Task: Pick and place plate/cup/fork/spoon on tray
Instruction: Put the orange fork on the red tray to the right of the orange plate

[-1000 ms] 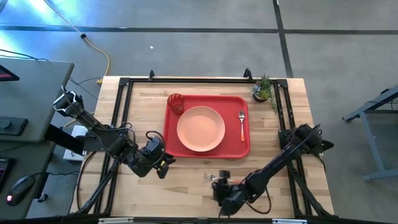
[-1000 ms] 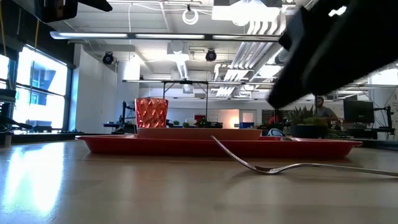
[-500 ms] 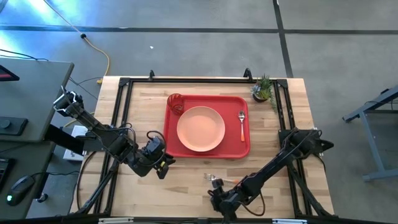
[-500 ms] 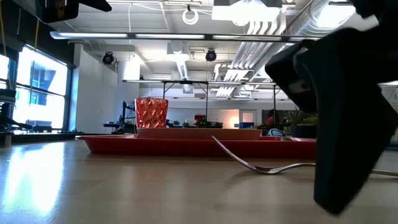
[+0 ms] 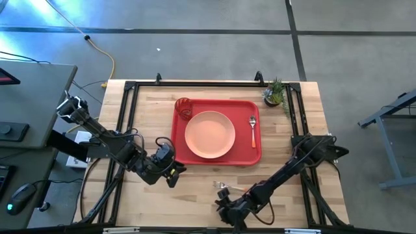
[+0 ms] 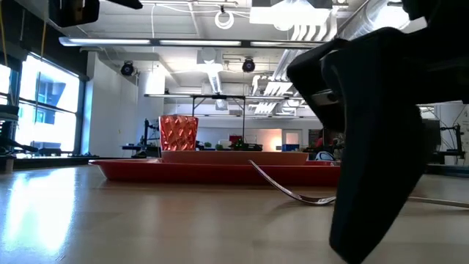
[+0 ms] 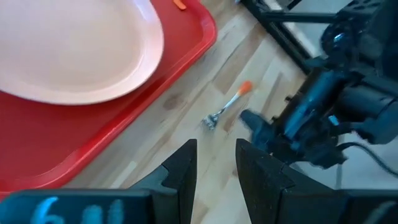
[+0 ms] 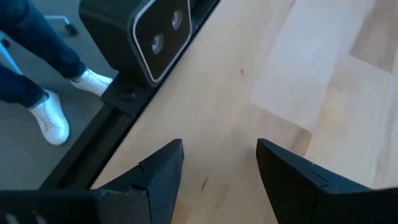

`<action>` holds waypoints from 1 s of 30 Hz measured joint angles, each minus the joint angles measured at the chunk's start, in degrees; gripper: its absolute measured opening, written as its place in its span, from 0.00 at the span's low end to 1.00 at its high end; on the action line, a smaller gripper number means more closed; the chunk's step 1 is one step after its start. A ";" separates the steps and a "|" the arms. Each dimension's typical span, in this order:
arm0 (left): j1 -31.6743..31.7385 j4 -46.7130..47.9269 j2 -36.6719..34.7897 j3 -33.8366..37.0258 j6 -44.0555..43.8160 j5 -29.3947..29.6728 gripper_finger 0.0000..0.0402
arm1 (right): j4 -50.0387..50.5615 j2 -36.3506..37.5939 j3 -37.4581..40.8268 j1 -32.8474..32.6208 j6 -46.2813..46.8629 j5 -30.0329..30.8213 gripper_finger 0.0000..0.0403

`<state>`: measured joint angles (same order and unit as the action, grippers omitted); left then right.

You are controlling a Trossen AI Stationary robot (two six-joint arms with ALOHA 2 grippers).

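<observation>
The red tray [image 5: 249,153] lies mid-table. On it are the peach plate [image 5: 210,134], the red cup [image 5: 183,107] at its far left corner, and the orange-handled spoon [image 5: 253,130] along its right side. The fork [image 5: 225,186] lies flat on the wood near the tray's near edge. It also shows in the left wrist view [image 7: 227,109] and the low view [image 6: 293,192]. My right gripper [image 5: 224,210] is open and empty [image 8: 217,168], low over the wood just nearer than the fork. My left gripper [image 5: 175,171] is open and empty [image 7: 216,165], left of the fork.
A small potted plant [image 5: 275,93] stands at the far right corner. A black camera box [image 8: 155,31] sits at the table's near edge. A person's legs and white shoes [image 8: 50,118] show on the floor beyond that edge. Black frame rails [image 5: 130,117] run along the table's sides.
My right gripper has moved toward the table's near edge and a little to the left, coming down lower. In the low view it has come in front of the fork's handle. The fork has not moved.
</observation>
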<state>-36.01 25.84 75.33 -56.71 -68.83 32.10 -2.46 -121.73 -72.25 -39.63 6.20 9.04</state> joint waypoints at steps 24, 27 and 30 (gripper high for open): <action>2.31 -0.55 0.83 0.04 0.41 1.94 0.25 | 30.74 7.50 0.04 -0.12 24.18 23.00 0.50; 3.43 -0.59 0.83 0.04 0.45 1.52 0.25 | 35.50 6.75 0.04 0.09 27.03 21.80 0.50; 4.27 -0.73 0.83 0.04 0.49 1.01 0.25 | 34.37 6.56 1.62 0.82 30.27 18.94 0.50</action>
<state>-31.74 25.11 76.16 -56.66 -68.34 33.11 31.90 -115.18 -70.63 -38.81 36.46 27.98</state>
